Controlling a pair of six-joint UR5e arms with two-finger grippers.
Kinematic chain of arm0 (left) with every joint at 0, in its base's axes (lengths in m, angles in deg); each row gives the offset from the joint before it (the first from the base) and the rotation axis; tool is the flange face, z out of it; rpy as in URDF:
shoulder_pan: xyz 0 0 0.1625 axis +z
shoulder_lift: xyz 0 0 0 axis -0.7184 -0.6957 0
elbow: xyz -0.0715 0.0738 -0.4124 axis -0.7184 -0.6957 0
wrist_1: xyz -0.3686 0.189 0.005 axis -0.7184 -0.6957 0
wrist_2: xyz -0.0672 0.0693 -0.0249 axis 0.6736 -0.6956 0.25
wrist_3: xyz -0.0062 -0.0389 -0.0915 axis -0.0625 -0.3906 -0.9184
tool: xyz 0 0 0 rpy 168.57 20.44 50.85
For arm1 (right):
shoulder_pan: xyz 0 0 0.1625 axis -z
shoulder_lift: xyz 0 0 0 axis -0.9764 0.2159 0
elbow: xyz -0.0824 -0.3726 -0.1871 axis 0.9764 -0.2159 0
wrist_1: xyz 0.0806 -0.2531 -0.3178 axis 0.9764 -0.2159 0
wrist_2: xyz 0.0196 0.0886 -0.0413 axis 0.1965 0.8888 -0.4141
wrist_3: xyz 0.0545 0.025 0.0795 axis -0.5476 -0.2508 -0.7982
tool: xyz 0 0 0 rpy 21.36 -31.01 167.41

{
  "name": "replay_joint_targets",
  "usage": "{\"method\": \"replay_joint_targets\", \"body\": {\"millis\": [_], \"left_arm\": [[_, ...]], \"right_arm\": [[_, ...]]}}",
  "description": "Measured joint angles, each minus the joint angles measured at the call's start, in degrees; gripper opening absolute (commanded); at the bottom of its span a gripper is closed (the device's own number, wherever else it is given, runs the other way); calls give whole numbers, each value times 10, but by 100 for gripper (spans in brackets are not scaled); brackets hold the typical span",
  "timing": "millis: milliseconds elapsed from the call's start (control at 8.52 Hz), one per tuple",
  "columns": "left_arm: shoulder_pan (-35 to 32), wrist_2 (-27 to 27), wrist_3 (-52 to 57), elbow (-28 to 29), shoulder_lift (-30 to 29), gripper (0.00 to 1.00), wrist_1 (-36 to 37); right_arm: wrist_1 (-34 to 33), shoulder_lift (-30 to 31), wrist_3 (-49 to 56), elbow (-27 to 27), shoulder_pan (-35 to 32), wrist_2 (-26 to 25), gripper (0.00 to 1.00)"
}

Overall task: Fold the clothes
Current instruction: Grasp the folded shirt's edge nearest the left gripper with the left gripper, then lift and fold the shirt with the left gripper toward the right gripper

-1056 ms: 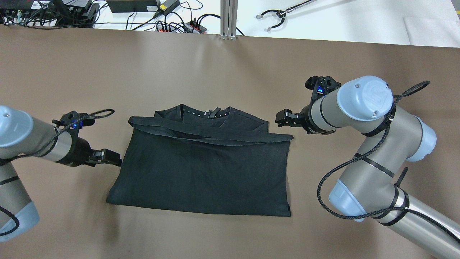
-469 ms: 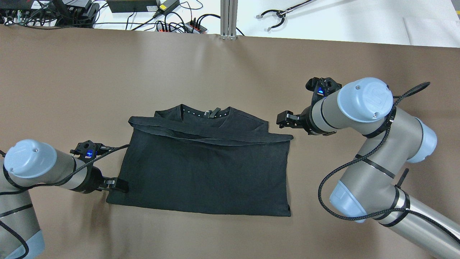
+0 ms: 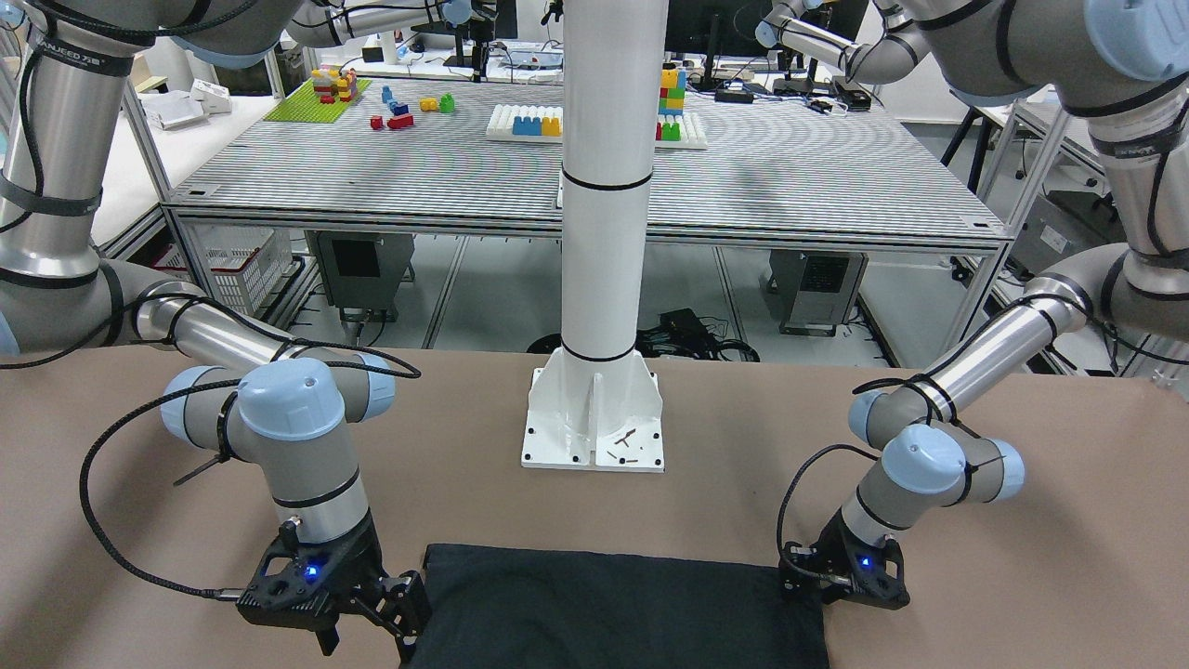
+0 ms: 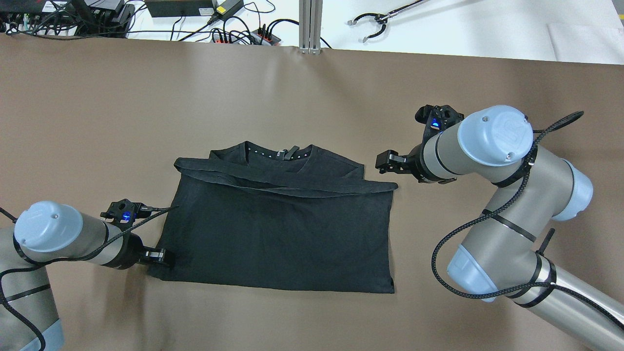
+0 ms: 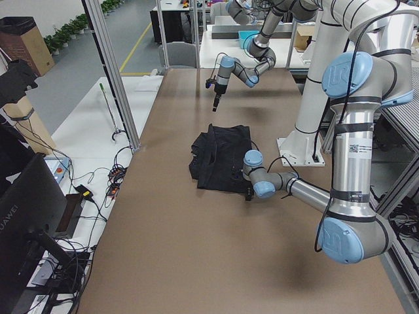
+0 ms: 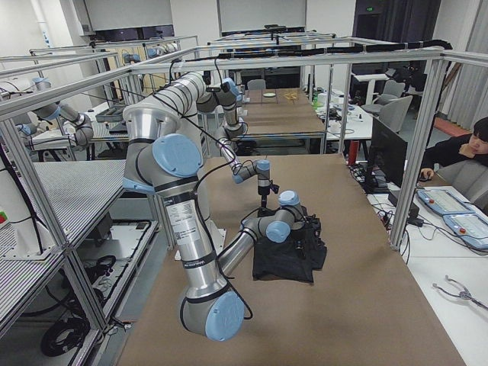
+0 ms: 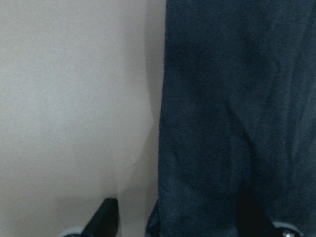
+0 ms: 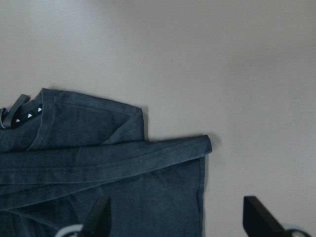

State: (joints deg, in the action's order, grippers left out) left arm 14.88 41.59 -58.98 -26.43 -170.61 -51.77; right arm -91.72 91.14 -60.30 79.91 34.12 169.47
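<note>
The clothes are one black garment (image 4: 282,229), folded across and lying flat at the table's middle, collar on the far side. It also shows in the front view (image 3: 613,604). My left gripper (image 4: 158,256) is low at its near left corner. In the left wrist view (image 7: 177,207) the jaws stand open, one finger (image 7: 106,219) over bare table and the other over the fabric (image 7: 237,108). My right gripper (image 4: 382,163) is open and empty, just right of the garment's far right corner. The right wrist view (image 8: 177,207) shows that corner (image 8: 98,163) ahead of it.
The white pillar's base plate (image 3: 594,432) stands on the robot's side of the garment. Cables and power strips (image 4: 234,34), an aluminium post (image 4: 309,24) and a grabber tool (image 4: 375,22) lie beyond the table's far edge. An operator (image 6: 476,145) sits off to the side.
My left gripper has moved from the middle of the garment's left edge toward me, down to its near left corner. The right gripper and the garment have hardly moved.
</note>
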Motion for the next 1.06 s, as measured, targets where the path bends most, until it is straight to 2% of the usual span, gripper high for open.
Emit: {"method": "replay_joint_targets", "body": {"millis": [469, 704, 939, 1056], "left_arm": [[-3, 0, -10, -21, 10, 0, -11], [-25, 0, -4, -22, 11, 0, -7], [-77, 1, 22, 14, -21, 0, 0], [-110, 2, 39, 53, -66, 0, 14]], "right_arm": [[1, -1, -1, 1, 0, -1, 94], [1, -1, 0, 0, 0, -1, 94], [1, 0, 0, -2, 0, 0, 94], [1, 0, 0, -3, 1, 0, 94]]}}
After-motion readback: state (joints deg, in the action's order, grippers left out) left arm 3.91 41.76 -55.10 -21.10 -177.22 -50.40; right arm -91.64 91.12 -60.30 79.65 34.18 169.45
